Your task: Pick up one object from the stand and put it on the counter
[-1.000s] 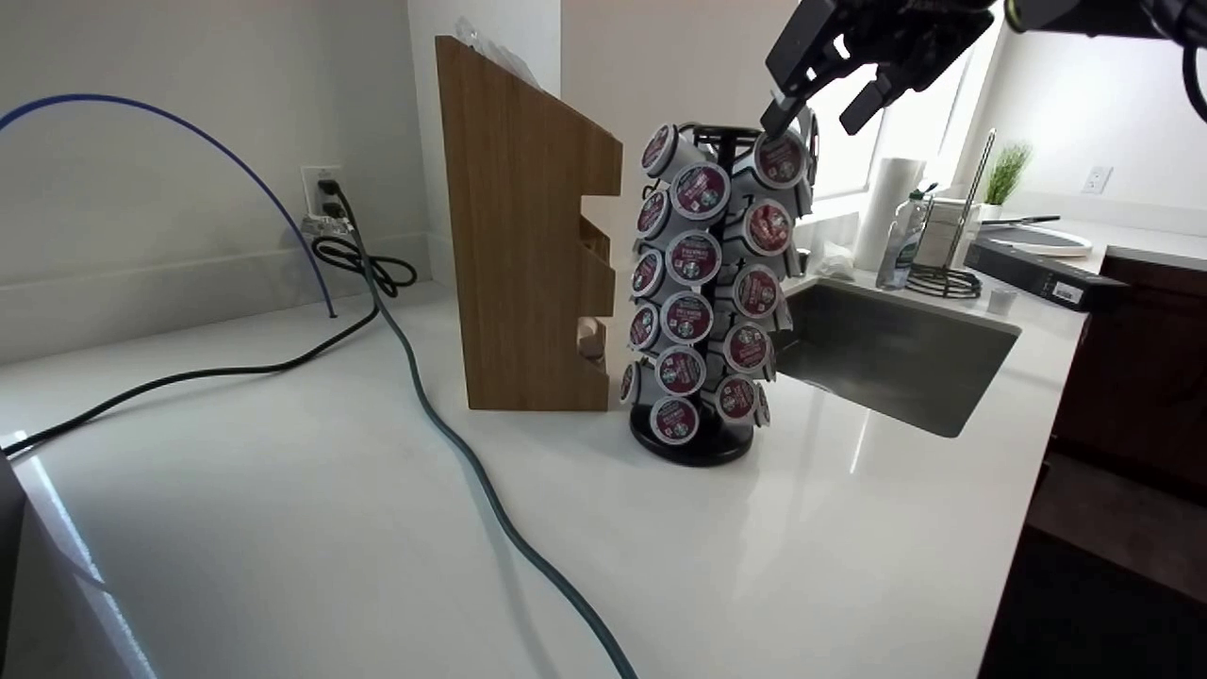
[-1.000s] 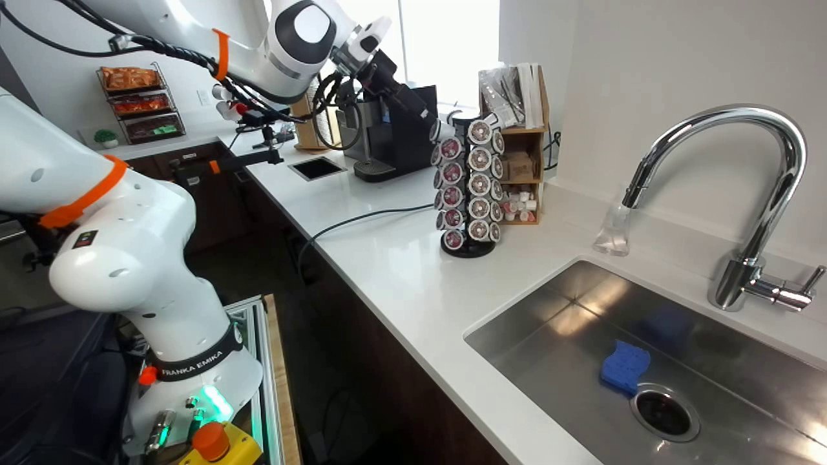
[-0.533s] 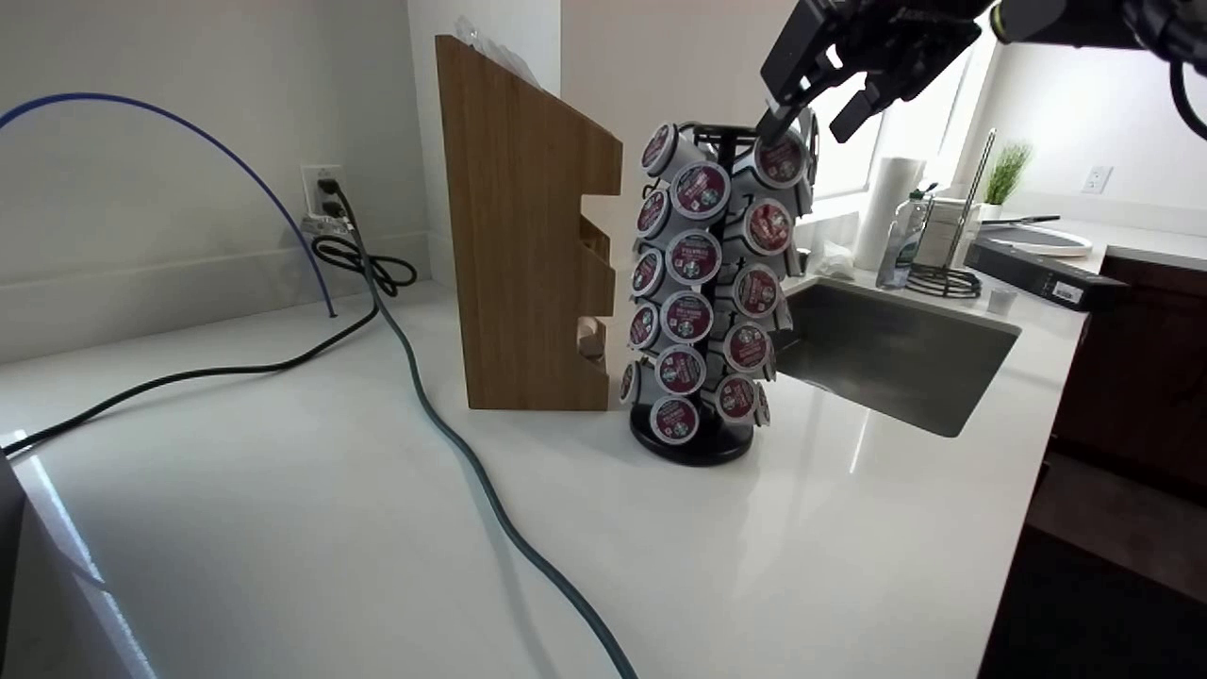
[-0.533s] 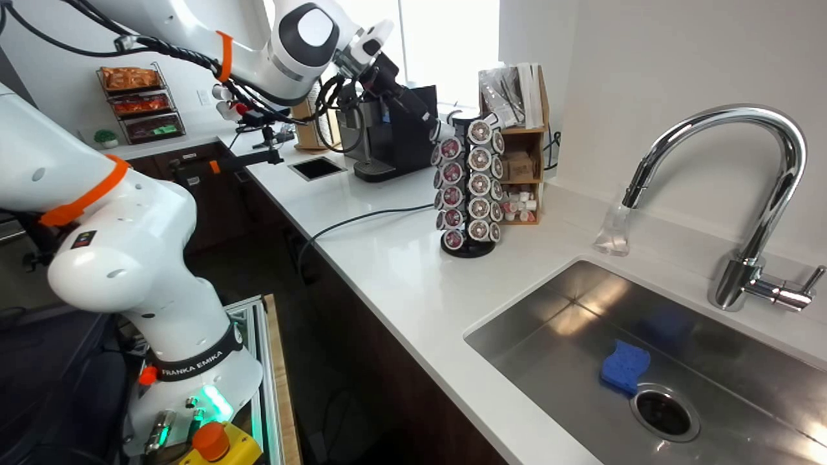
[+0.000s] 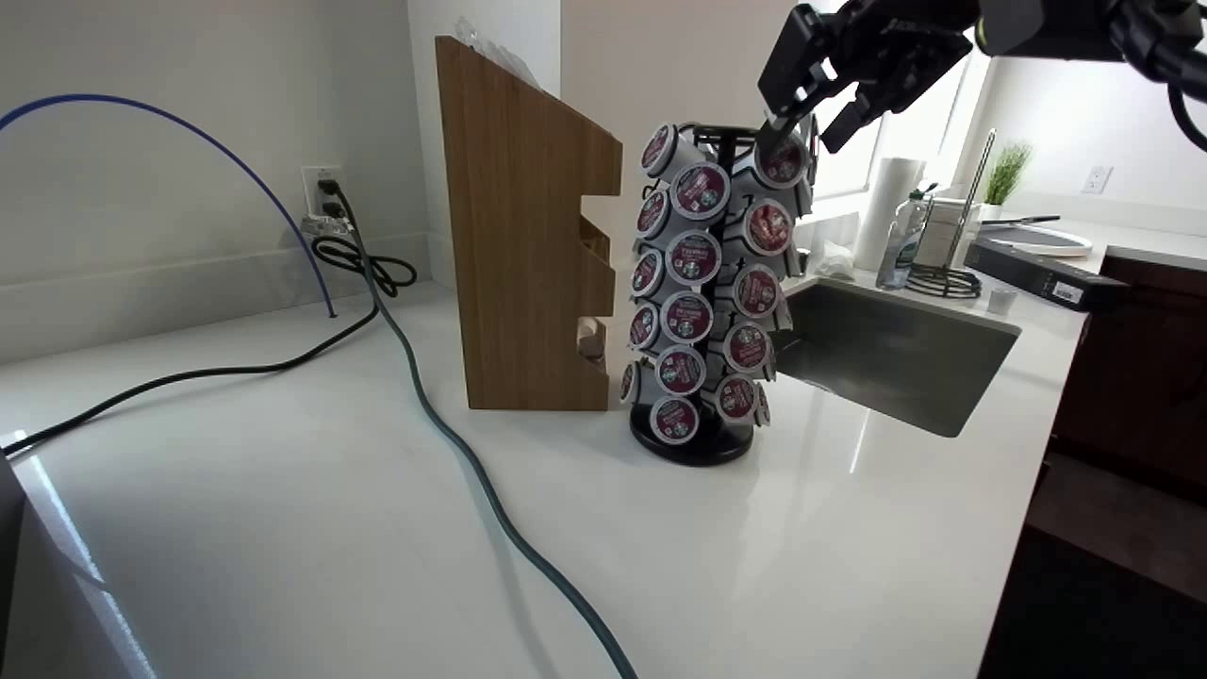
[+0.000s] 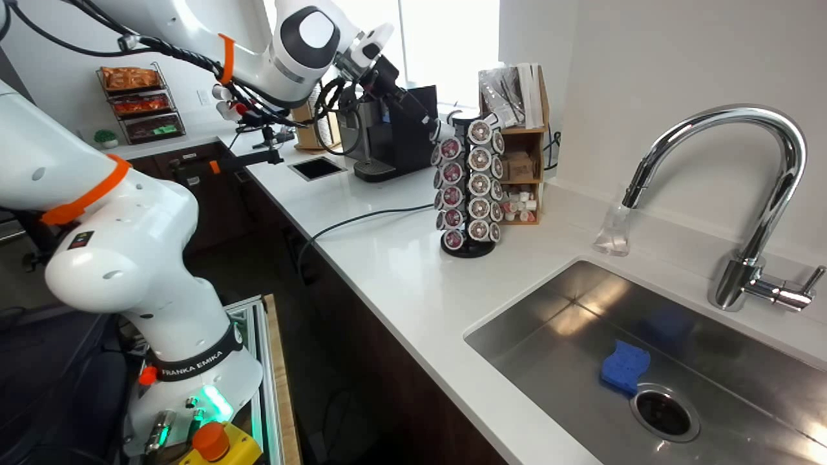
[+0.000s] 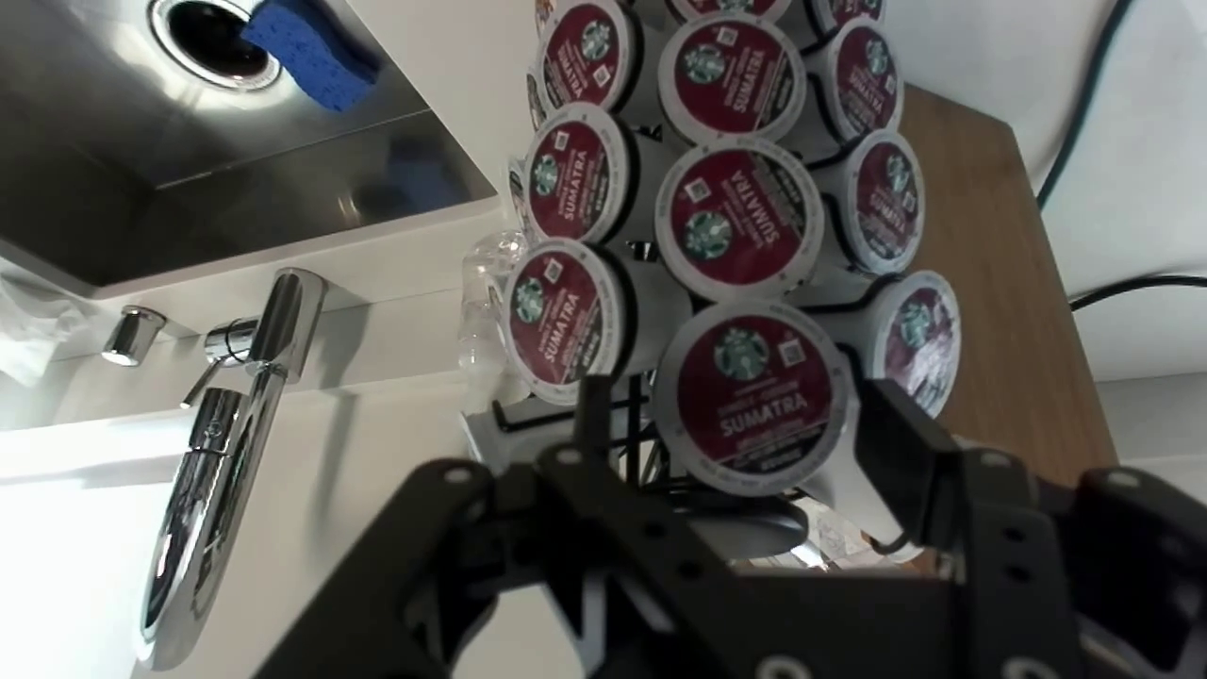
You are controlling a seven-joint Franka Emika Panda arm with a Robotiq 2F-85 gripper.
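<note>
The stand, a black wire tower ringed with pods, shows its round base in both exterior views (image 5: 693,451) (image 6: 468,250). It is upright on the glossy white counter (image 5: 377,566), also in an exterior view (image 6: 394,258). My gripper (image 5: 804,138) is at the top of the stand, and also shows there in an exterior view (image 6: 429,120). In the wrist view the gripper (image 7: 738,405) is open, with one finger on each side of a top pod (image 7: 759,401) with a dark red lid. The right finger is close to its rim; a gap shows at the left.
A slanted wooden block (image 5: 528,236) stands right beside the stand. A grey sink (image 6: 555,349) with a blue sponge (image 6: 625,368) and a chrome faucet (image 6: 743,113) is nearby. A teal cable (image 5: 490,490) crosses the counter. Neighbouring pods (image 7: 566,321) sit close to the fingers.
The gripper has moved slightly down and, in an exterior view, a little left toward the top of the stand. The stand and its pods have not visibly moved.
</note>
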